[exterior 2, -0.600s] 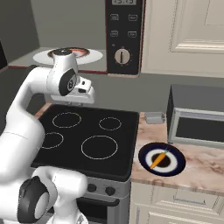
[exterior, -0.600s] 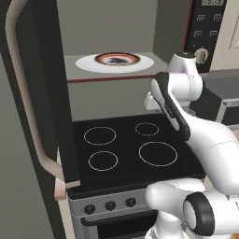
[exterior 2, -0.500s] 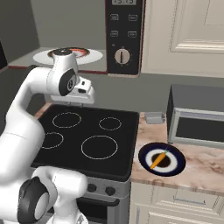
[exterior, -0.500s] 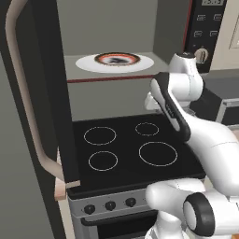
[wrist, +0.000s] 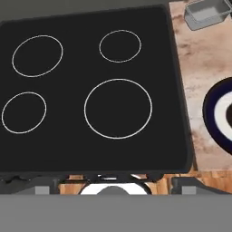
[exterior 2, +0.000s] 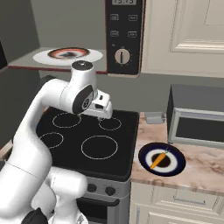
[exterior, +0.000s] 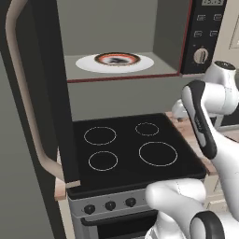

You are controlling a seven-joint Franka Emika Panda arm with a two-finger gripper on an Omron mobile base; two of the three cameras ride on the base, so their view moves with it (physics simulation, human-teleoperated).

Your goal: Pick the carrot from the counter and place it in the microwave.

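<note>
In the right base view the carrot (exterior 2: 158, 160) lies on a dark-rimmed plate (exterior 2: 146, 154) at lower right, on the tabletop (exterior 2: 205, 168) beside the black cooktop (exterior 2: 87, 140). The gripper (exterior 2: 103, 114) hovers mid-frame over the cooktop, jaws spread wide and holding nothing. The microwave (exterior 2: 123, 39) stands open at the top.
</note>
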